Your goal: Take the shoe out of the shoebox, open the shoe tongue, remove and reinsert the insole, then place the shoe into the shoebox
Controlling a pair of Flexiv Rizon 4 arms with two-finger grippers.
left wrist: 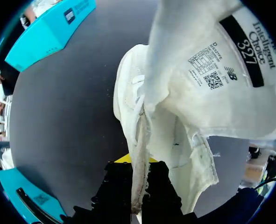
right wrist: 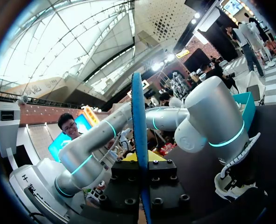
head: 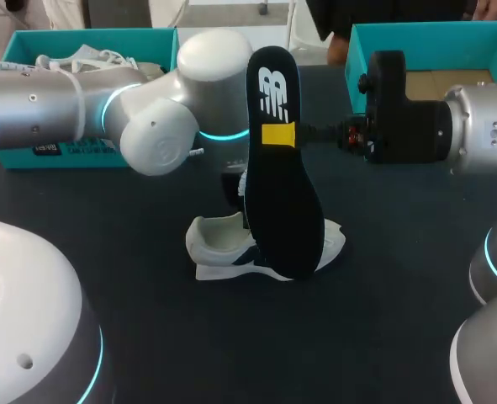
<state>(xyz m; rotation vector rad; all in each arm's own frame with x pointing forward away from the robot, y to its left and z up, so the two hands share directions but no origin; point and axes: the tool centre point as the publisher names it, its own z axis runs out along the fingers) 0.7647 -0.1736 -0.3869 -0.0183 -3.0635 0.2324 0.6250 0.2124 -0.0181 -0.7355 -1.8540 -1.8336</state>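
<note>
Right gripper [head: 278, 135] clamps the insole [head: 283, 210] upright over the shoe [head: 219, 240] on the table [head: 383, 320]; left gripper [left wrist: 138, 170] pinches the tongue [left wrist: 208, 70]. Insole looks light and floppy (thin foam), so hold it mid-length.

White shoe [head: 219, 240], dark trim, sits on its sole, tongue [left wrist: 208, 70] lifted. Black insole [head: 282, 202] out, upright over it. Behind: open teal left shoebox [head: 88, 38], right shoebox [head: 416, 34].

Silver arms [head: 55, 109] — cyan light rings [head: 110, 105]; right end effector [head: 278, 135] black, yellow-tipped.
</note>
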